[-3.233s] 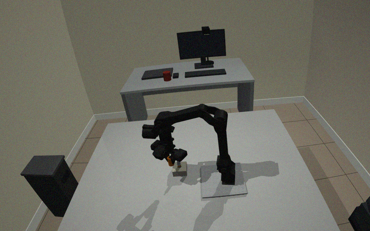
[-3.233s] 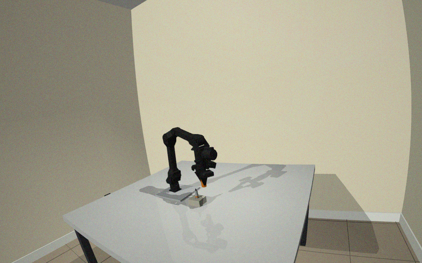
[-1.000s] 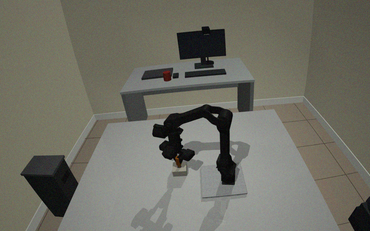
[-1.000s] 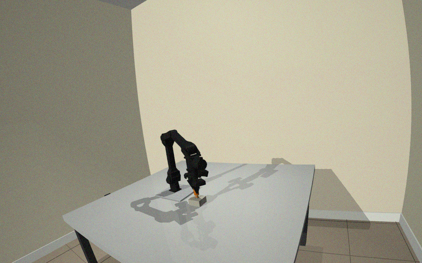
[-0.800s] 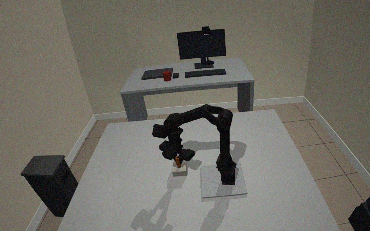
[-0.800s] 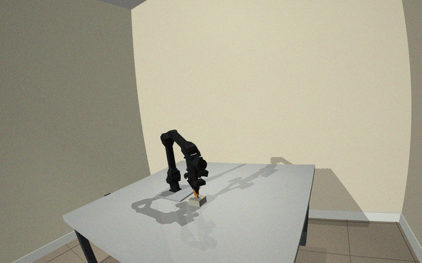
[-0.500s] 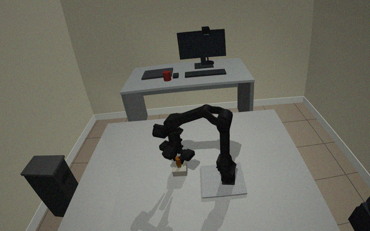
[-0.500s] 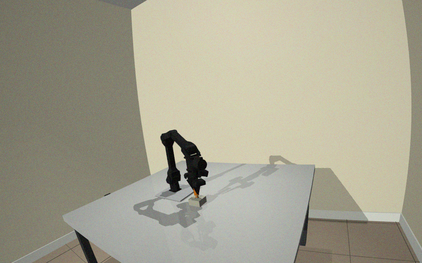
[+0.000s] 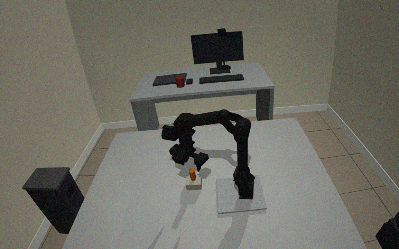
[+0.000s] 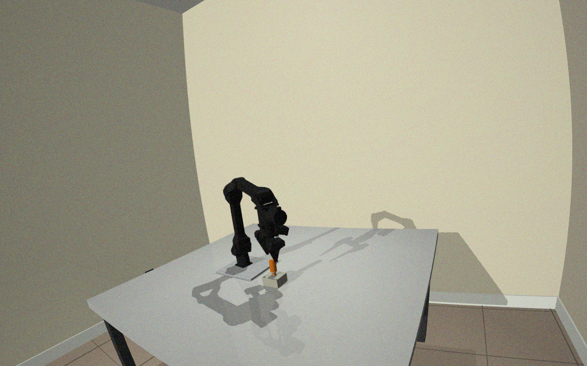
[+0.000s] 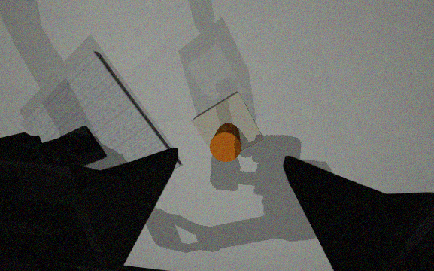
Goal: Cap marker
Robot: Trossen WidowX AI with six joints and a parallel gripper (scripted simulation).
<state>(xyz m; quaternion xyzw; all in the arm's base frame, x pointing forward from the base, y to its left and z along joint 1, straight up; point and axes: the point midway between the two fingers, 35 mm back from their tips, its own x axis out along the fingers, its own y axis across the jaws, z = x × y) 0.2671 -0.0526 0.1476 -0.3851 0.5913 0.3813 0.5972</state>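
Note:
The orange cap sits upright on top of the marker in the holder block. Only a short bit of the marker shows between the cap and the block. The pale holder block stands on the table. My gripper points down and is wide open, with nothing held. Its fingertips are just above the cap, one to each side of it in the wrist view. Whether the cap is fully clicked on cannot be seen.
The arm's base stands on a light grey plate beside the block. A desk behind the table holds a monitor, a keyboard and a red mug. A dark bin stands on the floor at the left.

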